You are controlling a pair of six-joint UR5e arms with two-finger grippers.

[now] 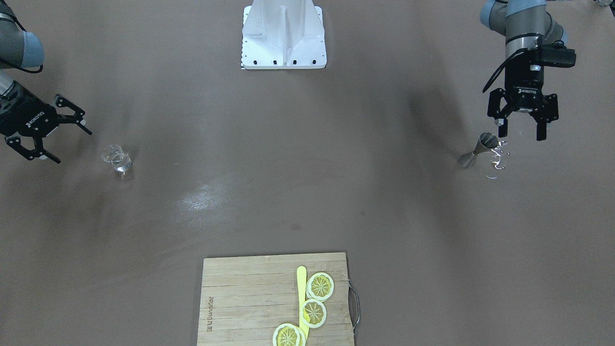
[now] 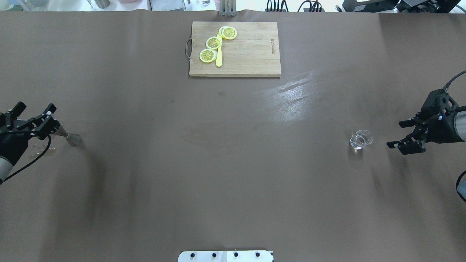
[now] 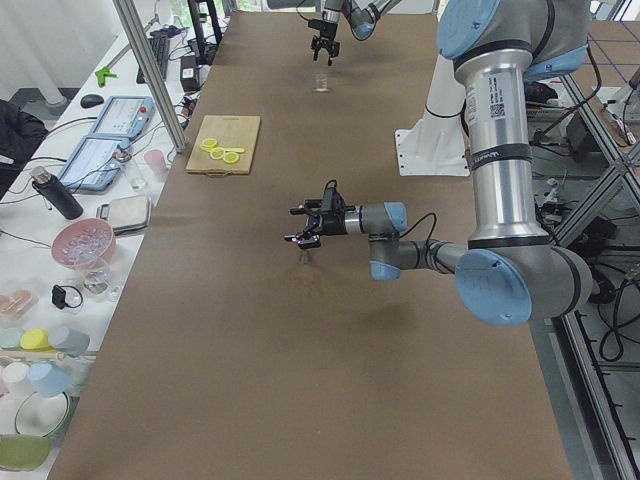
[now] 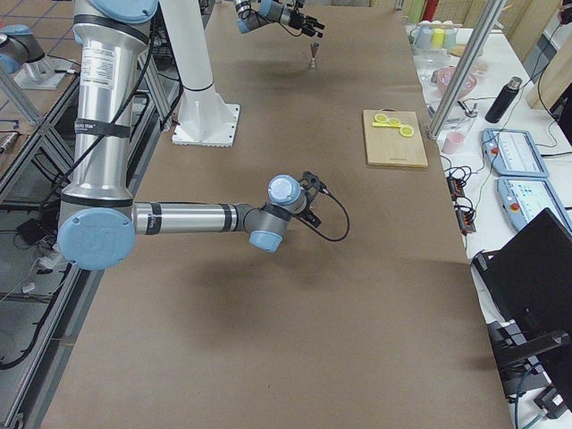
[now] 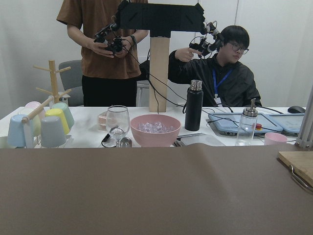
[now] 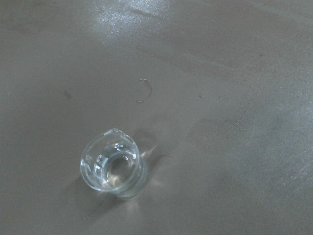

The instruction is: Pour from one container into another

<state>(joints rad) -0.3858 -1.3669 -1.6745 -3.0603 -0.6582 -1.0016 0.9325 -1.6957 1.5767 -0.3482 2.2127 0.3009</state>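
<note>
The dark metal jigger [image 1: 478, 151] stands on the brown table at my left side, also in the overhead view as the jigger [image 2: 68, 137]. My left gripper [image 1: 521, 133] hangs open just beside and above its upper cup, holding nothing; the left gripper [image 2: 34, 109] partly covers that cup from overhead. Small shiny droplets [image 1: 497, 161] lie on the table next to the jigger. The clear glass [image 2: 361, 139] stands upright on my right side, and the glass [image 6: 113, 169] shows in the right wrist view. My right gripper [image 2: 395, 134] is open a short way from it, apart.
A wooden cutting board [image 2: 251, 54] with lemon slices [image 2: 213, 43] and a yellow knife sits at the table's far middle. The white robot base [image 1: 283, 36] is on my side. Two people and a cluttered side table with a pink bowl [image 5: 155, 129] lie beyond the table's far edge.
</note>
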